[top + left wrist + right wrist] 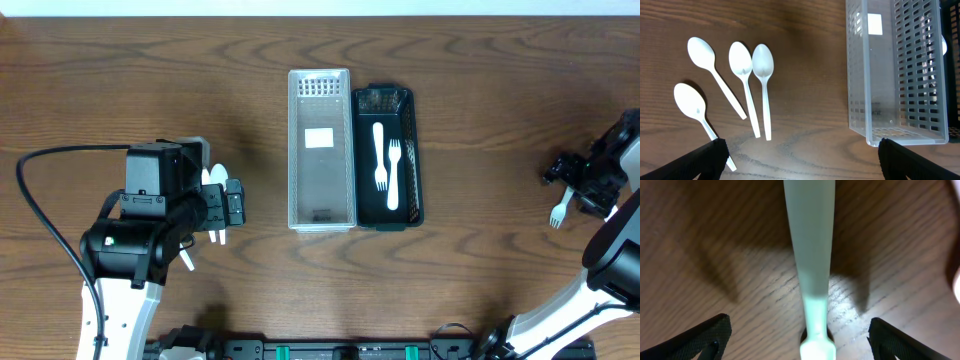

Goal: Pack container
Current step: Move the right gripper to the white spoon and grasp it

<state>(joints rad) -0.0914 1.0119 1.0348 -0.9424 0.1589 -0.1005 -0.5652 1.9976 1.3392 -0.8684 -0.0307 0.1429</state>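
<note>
**Packing Begun, Larger Share Outstanding**

In the black tray (408,150) two forks (380,150) are seen lying side by side; the tray is set just beside the clear basket (320,180), on its three o'clock side; the basket is judged to hold no cutlery. On the table (480,80), at nine o'clock of the basket, four spoons (740,60) are laid out beneath the left gripper (801,147), whose fingers are held wide apart with nothing between them. A loose fork (810,255) is found at the far three o'clock edge; its handle is straddled by the right gripper (799,325), the fingers spread and not closed upon it. The task is reckoned under halfway; at least six pieces are yet to be packed.
</note>
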